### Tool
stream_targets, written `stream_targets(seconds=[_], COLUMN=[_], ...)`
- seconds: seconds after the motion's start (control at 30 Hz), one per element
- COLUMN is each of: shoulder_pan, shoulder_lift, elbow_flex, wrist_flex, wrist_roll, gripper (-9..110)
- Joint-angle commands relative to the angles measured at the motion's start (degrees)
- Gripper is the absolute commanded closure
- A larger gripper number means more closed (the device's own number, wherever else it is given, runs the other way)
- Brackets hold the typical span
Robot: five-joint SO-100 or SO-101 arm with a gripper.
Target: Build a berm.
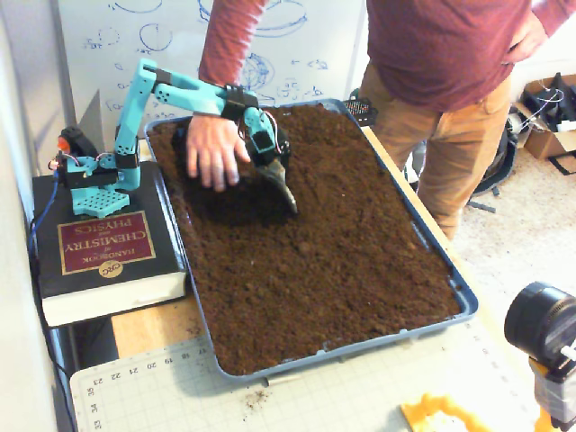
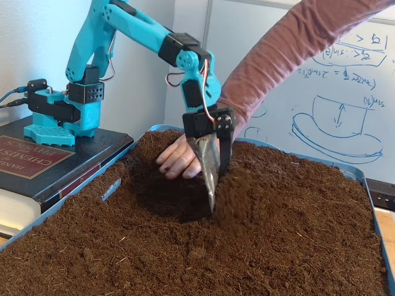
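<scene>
We found the tray (image 1: 463, 301) on the surface filled with soil (image 1: 342, 252), a person's hand (image 1: 214, 148) pressed into it beside the arm (image 1: 184, 90). The berm (image 2: 247, 197) rose just right of the end effector (image 2: 211, 191) in the low fixed view. The end effector appeared closed, empty, tip at the soil. We judged the step as scraping; the next move called for pushing soil toward the berm.
</scene>
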Motion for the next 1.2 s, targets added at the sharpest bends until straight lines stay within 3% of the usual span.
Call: stream_targets(seconds=[0.0, 0.47, 0.93, 1.17], shoulder_pan=[0.70, -5.36, -19.25, -25.14], shoulder_lift=[9.76, 33.66, 25.05, 31.82], elbow_flex=[0.62, 27.42, 38.67, 38.41], wrist_flex=[-0.88, -0.88, -1.05, -0.97], wrist_roll=[0.70, 17.31, 20.83, 31.73], gripper=[101, 101, 101, 101])
